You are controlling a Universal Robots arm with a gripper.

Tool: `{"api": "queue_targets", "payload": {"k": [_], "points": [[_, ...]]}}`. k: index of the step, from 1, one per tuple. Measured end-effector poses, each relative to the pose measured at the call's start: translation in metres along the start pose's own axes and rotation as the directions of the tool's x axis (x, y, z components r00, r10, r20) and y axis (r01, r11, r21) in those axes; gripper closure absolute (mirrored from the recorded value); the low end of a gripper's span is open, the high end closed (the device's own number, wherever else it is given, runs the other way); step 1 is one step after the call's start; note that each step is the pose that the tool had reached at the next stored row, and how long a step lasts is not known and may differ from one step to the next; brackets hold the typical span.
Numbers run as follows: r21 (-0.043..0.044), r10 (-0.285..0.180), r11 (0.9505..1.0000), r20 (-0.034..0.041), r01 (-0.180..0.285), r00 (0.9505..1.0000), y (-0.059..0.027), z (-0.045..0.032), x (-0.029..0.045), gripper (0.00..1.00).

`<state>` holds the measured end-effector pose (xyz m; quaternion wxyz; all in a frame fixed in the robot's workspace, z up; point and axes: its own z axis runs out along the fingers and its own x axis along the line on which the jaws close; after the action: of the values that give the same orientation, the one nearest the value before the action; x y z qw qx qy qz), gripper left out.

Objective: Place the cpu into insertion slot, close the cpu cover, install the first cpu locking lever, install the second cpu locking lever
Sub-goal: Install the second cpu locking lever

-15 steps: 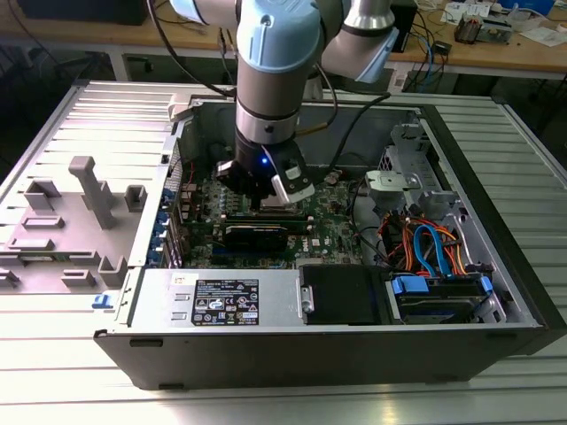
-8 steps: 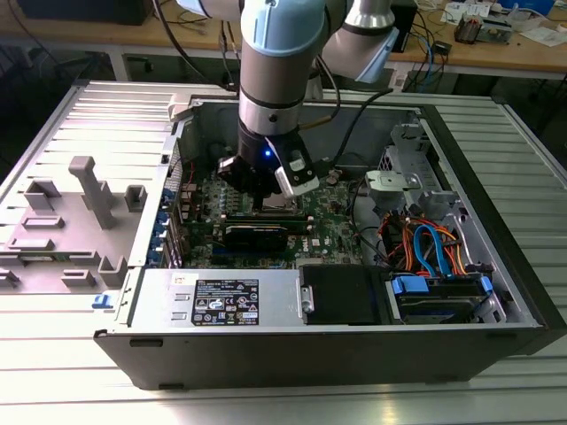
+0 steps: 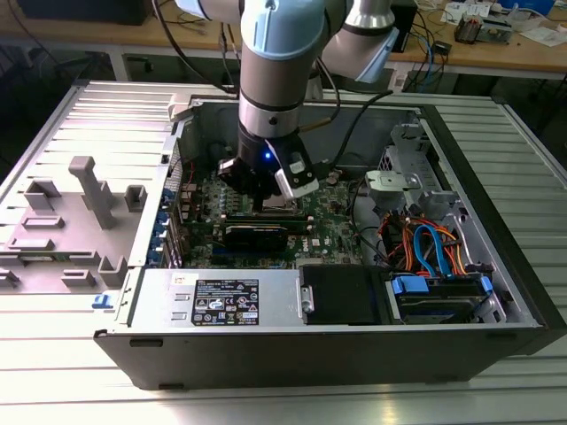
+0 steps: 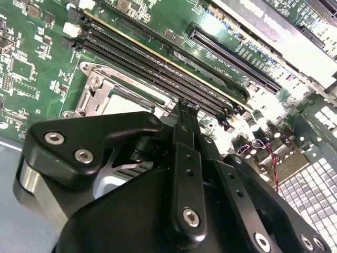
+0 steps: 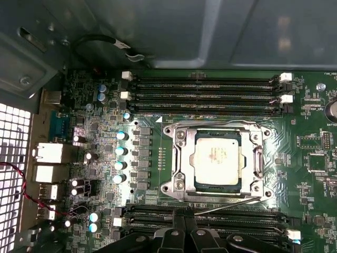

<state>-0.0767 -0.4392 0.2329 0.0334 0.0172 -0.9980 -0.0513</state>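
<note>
The cpu (image 5: 217, 158), a silver-grey square chip, lies flat in the insertion slot, whose contact field is hidden beneath it. The cpu cover (image 5: 179, 158) is down around the chip, its window framing the metal top; a corner of the cover (image 4: 92, 87) also shows in the second wrist view. A thin wire locking lever (image 5: 226, 206) slants along the socket edge nearest my fingers. My gripper (image 5: 187, 224) (image 4: 185, 108) is shut, its tips at the lever's free end; whether they clamp the wire I cannot tell. In the exterior view the gripper (image 3: 266, 202) reaches down into the open case.
Long black memory slots (image 5: 205, 89) flank the socket on both sides. A black card (image 3: 257, 235) lies just in front of the gripper. Coloured cables (image 3: 430, 243) and a drive cage (image 3: 403, 168) fill the exterior view's right. Grey fixtures (image 3: 93, 190) stand outside the case, on its left.
</note>
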Motion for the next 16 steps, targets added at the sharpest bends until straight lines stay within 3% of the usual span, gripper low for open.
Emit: {"api": "queue_targets", "payload": {"k": [6,12,15,16], "points": [[-0.0051,-0.003,1.0000,0.0000,0.003,1.0000,-0.0010,0.0101,0.0023,0.89],[-0.0340,-0.012,0.9994,0.0003,0.012,0.9999,-0.0018,0.0191,0.0068,0.89],[-0.0432,-0.018,0.9989,0.0001,0.018,0.9998,-0.0023,0.0241,0.0082,0.89],[-0.0504,-0.020,0.9985,0.0003,0.020,0.9998,-0.0023,0.0247,0.0087,0.89]]}}
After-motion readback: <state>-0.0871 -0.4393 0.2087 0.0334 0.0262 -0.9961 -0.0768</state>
